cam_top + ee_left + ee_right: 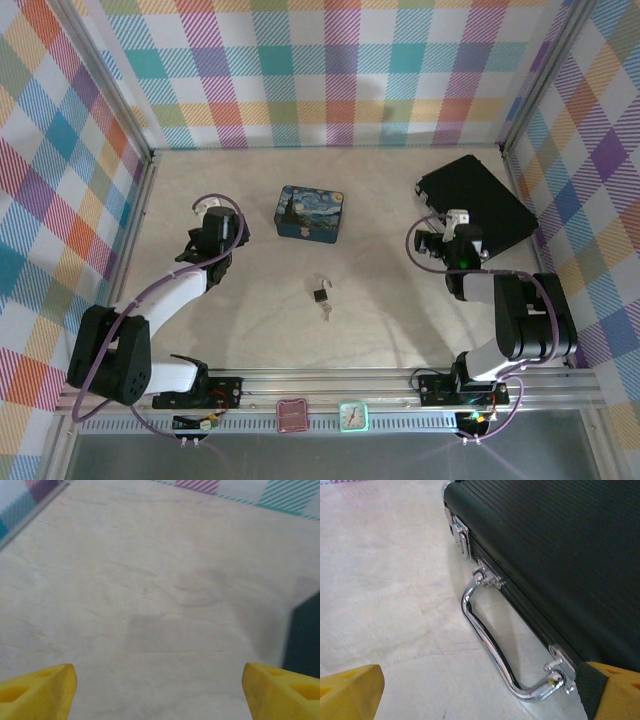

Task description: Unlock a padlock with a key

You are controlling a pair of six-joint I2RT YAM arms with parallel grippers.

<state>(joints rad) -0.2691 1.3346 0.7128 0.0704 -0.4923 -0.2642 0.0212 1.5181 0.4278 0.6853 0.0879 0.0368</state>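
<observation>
Closed blue-and-yellow painted tin box (311, 214) and shut flat black case (480, 200) rest on the pale surface (250, 320).
Left hand (160, 680) and right hand (480, 680) are both spread apart, the right beside the case.

This is a robotics lab test cell, not a lived-in room. A pale marble-patterned tabletop (250, 330) is boxed in at 9, 12 and 3 o'clock by pastel plaid cloth walls (340, 70) stretched on aluminium frame posts (108, 85). At 6 o'clock an aluminium rail (330, 383) carries the bolted bases of the cabled left arm (170, 295) and right arm (505, 320), with a small mint clock (353, 415) just below it.
</observation>
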